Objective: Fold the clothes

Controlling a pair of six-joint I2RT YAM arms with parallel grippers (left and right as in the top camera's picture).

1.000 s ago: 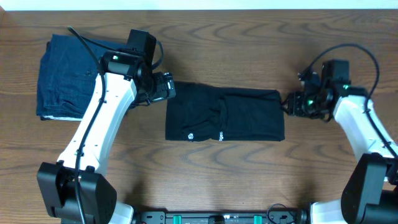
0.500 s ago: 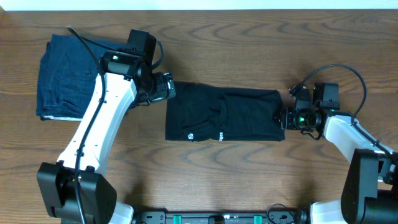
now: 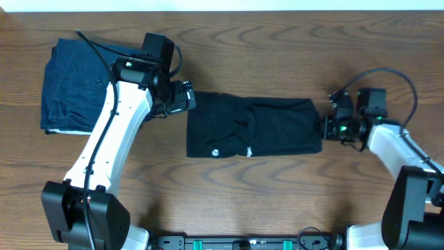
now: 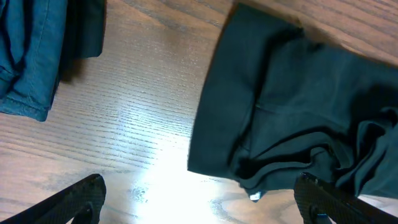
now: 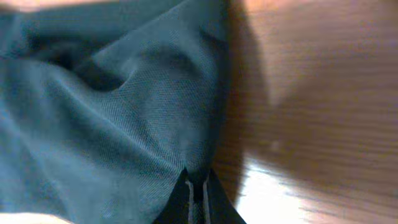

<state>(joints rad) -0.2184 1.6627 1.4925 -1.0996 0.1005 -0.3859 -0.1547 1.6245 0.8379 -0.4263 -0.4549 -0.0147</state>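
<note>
My right end effector (image 3: 325, 129) is pinched shut on the black T-shirt (image 3: 253, 128) at its edge farthest from the denim garment (image 3: 69, 94). My left end effector (image 3: 189, 98) gapes empty between them. The fabric looks soft, light and limp, so I'd grip hems or corners.

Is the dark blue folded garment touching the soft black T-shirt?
No, the garment lies apart from the T-shirt, wooden table between them.
</note>
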